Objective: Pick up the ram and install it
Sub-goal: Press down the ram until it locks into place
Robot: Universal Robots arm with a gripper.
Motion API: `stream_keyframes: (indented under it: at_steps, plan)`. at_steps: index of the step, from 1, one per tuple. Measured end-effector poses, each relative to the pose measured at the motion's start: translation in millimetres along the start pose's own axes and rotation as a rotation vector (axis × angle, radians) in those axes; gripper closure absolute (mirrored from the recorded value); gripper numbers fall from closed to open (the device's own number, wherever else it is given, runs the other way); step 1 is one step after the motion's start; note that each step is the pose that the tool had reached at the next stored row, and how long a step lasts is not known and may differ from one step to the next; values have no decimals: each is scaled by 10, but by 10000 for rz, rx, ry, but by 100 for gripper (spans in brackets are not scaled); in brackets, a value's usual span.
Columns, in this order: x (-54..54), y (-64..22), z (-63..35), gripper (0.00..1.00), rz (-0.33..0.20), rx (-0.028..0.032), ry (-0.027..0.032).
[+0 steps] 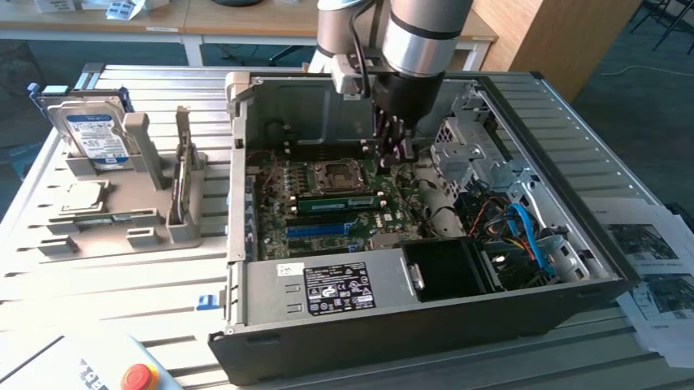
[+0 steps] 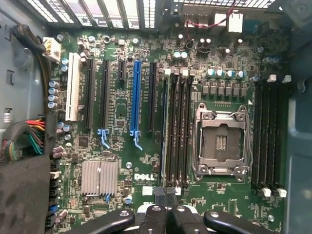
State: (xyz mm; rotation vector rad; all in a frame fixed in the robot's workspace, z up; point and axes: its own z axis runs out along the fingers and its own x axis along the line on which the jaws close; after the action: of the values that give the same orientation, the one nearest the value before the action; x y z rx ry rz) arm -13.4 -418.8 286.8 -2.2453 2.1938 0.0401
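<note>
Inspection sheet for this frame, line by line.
Surface: slatted aluminium table, carrying an open black computer case.
Job's things: thin green ram stick on edge in a slot of the green motherboard.
Clutter: silver hard drive and dark expansion card in a grey holder; printed papers.
Grippers: dark gripper inside the case, above the motherboard.
Cables: blue flat cable and coloured wire bundle in the case.
Surroundings: wooden desks behind.

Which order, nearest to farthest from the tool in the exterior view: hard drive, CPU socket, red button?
From the tool:
1. CPU socket, on the board just beside it.
2. Hard drive, in the stand at the exterior view's left.
3. Red button, at the lower left corner.
</note>
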Motion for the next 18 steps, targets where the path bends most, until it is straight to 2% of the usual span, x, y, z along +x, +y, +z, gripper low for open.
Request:
stream_keyframes:
  at_steps: [18]
  plan:
    - [5, -4, 240, 90, 0, 0, 1]
